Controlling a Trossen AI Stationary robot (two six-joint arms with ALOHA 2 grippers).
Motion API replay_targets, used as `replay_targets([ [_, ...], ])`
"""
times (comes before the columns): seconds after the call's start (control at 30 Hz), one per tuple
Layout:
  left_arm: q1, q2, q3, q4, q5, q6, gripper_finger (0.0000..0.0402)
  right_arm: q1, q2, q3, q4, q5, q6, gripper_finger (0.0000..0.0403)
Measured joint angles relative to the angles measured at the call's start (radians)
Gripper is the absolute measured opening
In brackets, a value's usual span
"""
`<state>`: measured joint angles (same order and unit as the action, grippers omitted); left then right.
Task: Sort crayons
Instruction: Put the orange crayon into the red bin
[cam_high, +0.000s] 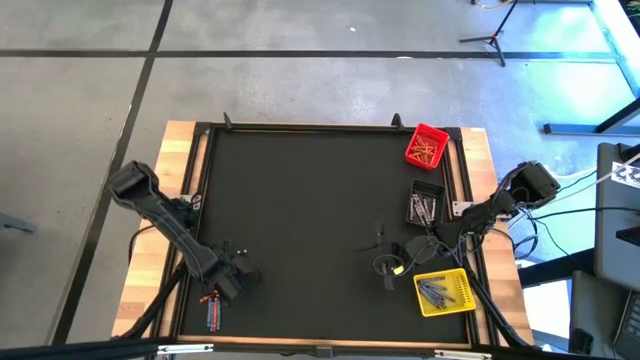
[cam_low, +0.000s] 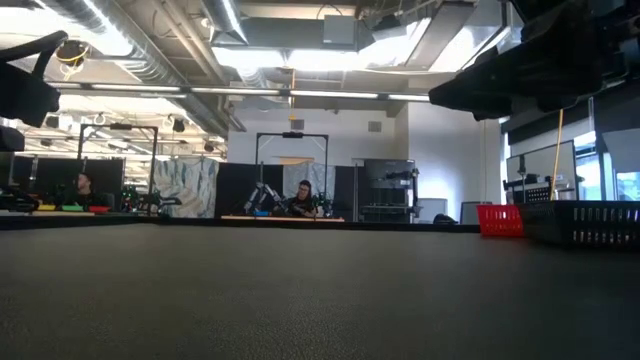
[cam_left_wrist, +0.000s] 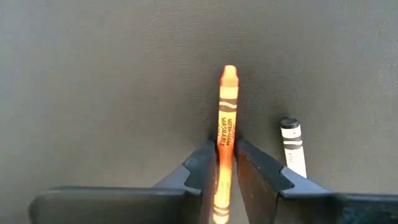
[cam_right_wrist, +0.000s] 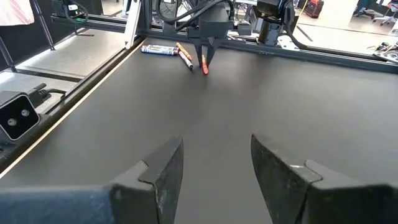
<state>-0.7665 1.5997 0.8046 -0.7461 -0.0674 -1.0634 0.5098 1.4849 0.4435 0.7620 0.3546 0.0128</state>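
From my remote station, the left gripper (cam_left_wrist: 226, 163) sits at the counter's (cam_high: 300, 200) near-left corner, its jaws clamped on an orange crayon (cam_left_wrist: 226, 118) that points away along the dark surface, with a grey crayon (cam_left_wrist: 292, 146) lying just beside it. More crayons (cam_high: 212, 312) lie close by along that near edge. The right gripper (cam_right_wrist: 214, 168) hovers near the counter's right edge, jaws open and empty, between the yellow bin (cam_high: 444, 291) and the black bin (cam_high: 425, 205); the red bin (cam_high: 426, 146) occupies the far-right corner.
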Motion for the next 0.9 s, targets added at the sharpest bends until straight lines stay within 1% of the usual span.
replay_targets([
  [0.13, 0.002, 0.000, -0.011, 0.014, 0.000, 0.000, 0.0047, 0.000, 0.000, 0.000, 0.000, 0.000, 0.000, 0.0186],
  [0.27, 0.002, 0.000, -0.007, 0.008, 0.000, 0.000, 0.0019, 0.000, 0.000, 0.000, 0.000, 0.000, 0.000, 0.0186],
  [0.4, 0.002, 0.008, 0.044, -0.054, -0.017, 0.000, 0.0005, 0.000, 0.000, 0.000, -0.006, 0.001, 0.000, 0.0186],
  [0.47, 0.001, 0.008, 0.093, -0.093, -0.055, 0.000, 0.0008, 0.000, 0.000, 0.000, -0.004, 0.019, 0.000, 0.0186],
  [0.57, 0.002, 0.006, 0.161, -0.090, -0.163, 0.016, 0.0014, 0.000, 0.000, 0.000, -0.003, 0.037, 0.005, 0.0186],
  [0.63, 0.002, 0.006, 0.181, -0.032, -0.257, 0.041, 0.0015, -0.001, 0.000, 0.000, 0.005, 0.050, 0.005, 0.0186],
  [0.77, 0.006, 0.005, 0.170, 0.210, -0.451, 0.168, 0.0014, -0.002, 0.000, 0.001, 0.044, 0.071, 0.012, 0.0195],
  [0.9, 0.025, 0.012, 0.122, 0.482, -0.624, 0.313, 0.0014, -0.002, 0.000, 0.005, 0.056, 0.045, 0.036, 0.0234],
])
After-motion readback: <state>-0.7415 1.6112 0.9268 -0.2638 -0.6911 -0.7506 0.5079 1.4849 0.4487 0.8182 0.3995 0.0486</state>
